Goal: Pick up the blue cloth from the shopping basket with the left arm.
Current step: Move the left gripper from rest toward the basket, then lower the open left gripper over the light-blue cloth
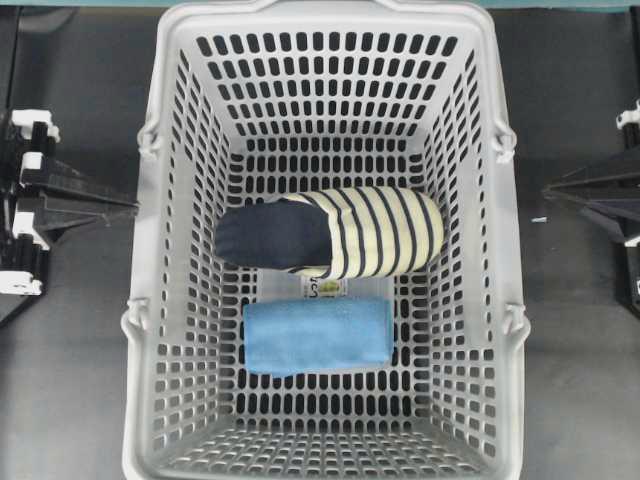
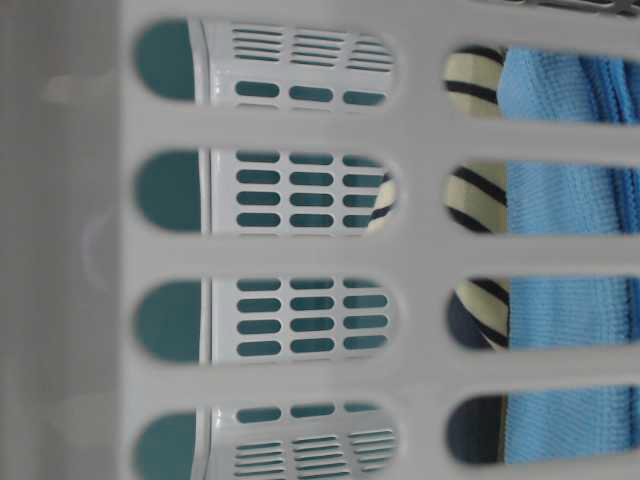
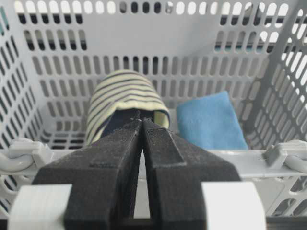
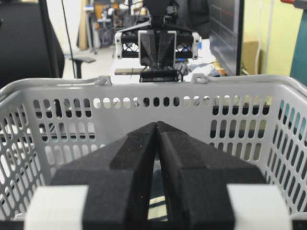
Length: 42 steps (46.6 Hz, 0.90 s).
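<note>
The blue cloth [image 1: 316, 335] lies folded flat on the floor of the shopping basket [image 1: 335, 12], at its near side. It also shows in the left wrist view [image 3: 208, 120] and through the wall slots in the table-level view [image 2: 570, 200]. My left gripper [image 1: 132, 207] is shut and empty, outside the basket's left wall; in its own view [image 3: 142, 117] it sits just behind the rim [image 3: 249, 158], with the cloth ahead and to the right. My right gripper [image 1: 548, 188] is shut and empty outside the right wall, behind the rim [image 4: 72, 86] in its own view [image 4: 157, 123].
A navy and cream striped fabric roll [image 1: 330, 233] lies across the basket's middle, just beyond the cloth's far edge; it shows in the left wrist view [image 3: 122, 93]. A white labelled item [image 1: 328, 288] peeks out between them. The basket walls stand high around both.
</note>
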Each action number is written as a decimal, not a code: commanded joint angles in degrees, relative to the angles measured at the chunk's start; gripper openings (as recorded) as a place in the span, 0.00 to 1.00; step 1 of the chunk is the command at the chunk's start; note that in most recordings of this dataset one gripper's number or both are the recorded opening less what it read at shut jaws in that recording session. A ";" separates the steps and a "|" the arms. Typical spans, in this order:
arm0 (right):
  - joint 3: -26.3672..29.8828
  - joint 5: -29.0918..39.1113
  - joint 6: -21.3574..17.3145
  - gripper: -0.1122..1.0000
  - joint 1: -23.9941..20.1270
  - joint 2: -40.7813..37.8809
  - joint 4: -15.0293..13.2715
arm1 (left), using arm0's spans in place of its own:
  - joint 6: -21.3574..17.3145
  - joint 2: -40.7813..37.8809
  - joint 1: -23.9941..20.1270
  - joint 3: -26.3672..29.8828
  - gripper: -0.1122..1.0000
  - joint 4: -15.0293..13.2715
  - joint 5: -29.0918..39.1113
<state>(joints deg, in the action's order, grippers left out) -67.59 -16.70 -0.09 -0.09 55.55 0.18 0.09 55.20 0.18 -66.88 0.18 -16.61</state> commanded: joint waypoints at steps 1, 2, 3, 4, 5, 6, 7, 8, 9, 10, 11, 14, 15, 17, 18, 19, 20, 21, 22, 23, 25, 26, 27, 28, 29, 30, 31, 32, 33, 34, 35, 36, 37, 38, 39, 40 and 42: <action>1.05 -0.09 -0.62 0.11 0.00 -0.35 0.18 | 1.32 0.44 -0.09 3.60 0.15 2.46 2.46; 1.05 0.35 -0.62 0.11 0.00 -0.18 0.53 | 1.49 0.35 -0.09 4.31 0.15 2.46 3.52; 1.05 0.79 -0.70 0.12 -0.09 -0.18 0.79 | 1.76 0.18 -0.09 5.10 0.14 2.46 4.57; 1.05 1.41 -0.79 0.12 -0.09 -0.09 1.14 | 1.93 0.00 -0.09 5.89 0.12 2.46 5.71; 1.14 2.20 -0.88 0.11 -0.09 -0.09 1.23 | 2.11 0.00 0.00 6.77 0.10 2.46 7.03; 1.32 3.08 -1.05 0.10 0.00 -0.09 1.32 | 2.37 -0.18 0.09 7.65 0.10 2.46 8.35; 1.58 4.13 -1.32 0.10 -0.09 0.00 1.32 | 2.46 -0.26 0.09 8.61 0.10 2.46 9.76; 1.85 5.27 -1.58 0.10 -0.09 0.00 1.32 | 2.55 -0.53 0.26 9.49 0.10 2.46 11.16; 2.20 6.33 -1.85 0.10 -0.09 0.09 1.32 | 2.64 -0.79 0.44 10.55 0.10 2.46 12.57; 2.72 7.91 -2.11 0.10 -0.09 0.09 1.32 | 2.64 -1.23 0.79 12.04 0.10 2.46 14.59; 2.99 8.96 -2.37 0.10 -0.18 0.18 1.32 | 2.64 -1.67 1.05 13.01 0.10 2.46 15.91; 4.22 11.78 -2.99 0.10 -0.53 0.26 1.32 | 2.64 -2.99 1.93 16.08 0.10 2.46 19.86; 4.75 12.83 -3.08 0.10 -0.62 0.26 1.23 | 2.64 -3.52 2.20 16.96 0.10 2.46 21.27; 5.45 14.15 -3.08 0.10 -0.79 0.35 1.32 | 2.64 -5.01 2.64 19.51 0.10 2.46 24.26; 5.80 14.77 -3.16 0.10 -0.88 0.35 1.32 | 2.64 -5.63 2.81 20.39 0.10 2.46 25.49; 6.06 15.47 -3.16 0.10 -0.88 0.35 1.32 | 2.64 -6.24 3.08 21.36 0.10 2.46 26.72; 6.33 16.00 -3.08 0.10 -0.88 0.35 1.23 | 2.64 -6.94 3.25 22.15 0.10 2.46 27.86; 6.59 16.52 -3.08 0.10 -0.88 0.35 1.23 | 2.64 -7.65 3.43 23.03 0.10 2.46 29.00; 6.77 17.23 -3.08 0.10 -0.88 0.44 1.23 | 2.64 -8.35 3.52 23.99 0.10 2.46 30.06; 6.94 17.58 -3.16 0.10 -0.88 0.44 1.32 | 2.64 -9.49 3.69 25.14 0.10 2.46 31.82; 7.03 18.37 -3.25 0.10 -0.88 0.53 1.32 | 2.64 -11.07 3.87 27.07 0.10 2.46 34.19; 7.03 18.54 -3.25 0.10 -0.88 0.62 1.32 | 2.64 -11.87 3.96 28.04 0.10 2.46 35.33; 7.03 18.72 -3.25 0.11 -0.88 0.70 1.23 | 2.64 -12.66 4.04 28.92 0.10 2.46 36.65; 7.03 18.81 -3.25 0.11 -0.88 0.79 1.32 | 2.64 -13.62 4.13 29.88 0.10 2.46 37.62; 7.12 18.81 -3.25 0.12 -0.88 0.79 1.32 | 2.64 -14.77 4.48 31.38 0.10 2.46 39.02; 7.03 18.90 -3.25 0.13 -0.88 0.88 1.32 | 2.64 -15.64 4.66 32.34 0.10 2.46 39.99; 7.03 18.81 -3.34 0.17 -0.88 0.88 1.23 | 2.55 -16.44 4.83 33.22 0.10 2.46 40.87; 7.03 18.81 -3.34 0.20 -0.88 0.97 1.32 | 2.55 -17.23 4.92 34.10 0.10 2.46 41.75; 7.03 18.81 -3.34 0.24 -0.88 1.05 1.23 | 2.55 -18.02 5.01 34.98 0.10 2.46 42.71; 7.12 18.81 -3.34 0.29 -0.88 1.05 1.32 | 2.55 -18.90 5.10 35.77 0.10 2.46 43.51; 7.12 18.81 -3.34 0.34 -0.88 1.05 1.32 | 2.64 -19.69 5.19 36.74 0.10 2.46 44.30; 7.12 18.81 -3.34 0.40 -0.88 1.05 1.23 | 2.81 -20.48 5.27 37.53 0.10 2.46 45.09; 7.12 18.81 -3.34 0.47 -0.88 1.05 1.23 | 2.81 -21.62 5.36 38.67 0.10 2.46 46.23; 7.21 18.81 -3.34 0.53 -0.88 1.05 1.32 | 2.81 -22.41 5.54 39.46 0.10 2.46 47.02; 7.12 18.90 -3.25 0.59 -0.88 1.05 1.32 | 2.81 -23.29 5.63 40.25 0.10 2.46 47.81; 7.21 18.90 -3.16 0.66 -0.88 1.05 1.32 | 2.81 -24.08 5.71 41.04 0.10 2.46 48.60; 7.12 18.98 -3.08 0.75 -0.97 1.05 1.23 | 2.81 -25.75 5.98 42.54 0.10 2.46 50.10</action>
<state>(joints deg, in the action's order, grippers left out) -61.88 2.46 -3.34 -1.05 56.87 1.32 2.72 31.90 5.63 -28.39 2.46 31.20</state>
